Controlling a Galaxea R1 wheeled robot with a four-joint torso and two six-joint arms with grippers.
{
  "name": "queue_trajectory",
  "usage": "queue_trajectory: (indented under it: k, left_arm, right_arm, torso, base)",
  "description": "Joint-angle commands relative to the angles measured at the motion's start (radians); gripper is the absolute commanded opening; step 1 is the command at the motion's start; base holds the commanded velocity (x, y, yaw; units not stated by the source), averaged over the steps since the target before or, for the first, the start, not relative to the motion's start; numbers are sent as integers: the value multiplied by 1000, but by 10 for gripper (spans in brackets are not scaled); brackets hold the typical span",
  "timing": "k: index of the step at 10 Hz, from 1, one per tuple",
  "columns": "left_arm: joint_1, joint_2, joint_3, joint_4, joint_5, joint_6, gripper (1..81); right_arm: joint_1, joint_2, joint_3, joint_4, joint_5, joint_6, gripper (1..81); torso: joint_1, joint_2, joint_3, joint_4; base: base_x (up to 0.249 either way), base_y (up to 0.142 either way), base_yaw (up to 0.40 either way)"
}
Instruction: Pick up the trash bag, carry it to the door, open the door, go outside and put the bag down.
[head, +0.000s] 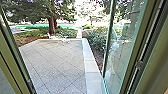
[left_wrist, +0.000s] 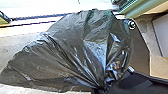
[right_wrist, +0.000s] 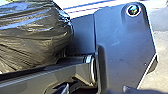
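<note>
Biggest first: paved yard (head: 55, 60), out ahead of both pincers; I'm looking at it through the open doorway. Glass door (head: 120, 50), stood open, ahead on the right pincer's side. Pale kerb (head: 91, 67), ahead, between yard and planting (head: 96, 40). Black trash bag (left_wrist: 75, 45), with me at the doorway: its gathered neck (left_wrist: 102, 83) lies next to the left pincer, the body fans out and away from there, roughly toward the sill (left_wrist: 35, 18). Long axis, neck to bulging end, so it points away from the left pincer. Left arm is nearer the neck; the bag's bulk is just beside the right wrist too. Left pincer: I'd guess it carries the bag, can't tell whether it's clamped. Right pincer: can't tell either. Count: one bag, one neck, one glass door, one yard, one kerb.
</note>
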Motion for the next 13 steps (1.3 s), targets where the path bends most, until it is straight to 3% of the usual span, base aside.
queue_trajectory:
  k: [1, 13]
  left_arm:
    - [-49, 2, 4, 5, 50, -1, 10]
    - [-49, 3, 4, 8, 49, 1, 10]
  right_arm:
    - [34, 7, 5, -7, -75, -7, 811]
    - [26, 10, 5, -7, -60, -7, 811]
  torso:
    - [0, 0, 0, 0]
    - [0, 0, 0, 0]
  base:
    - [100, 0, 0]
    - [100, 0, 0]
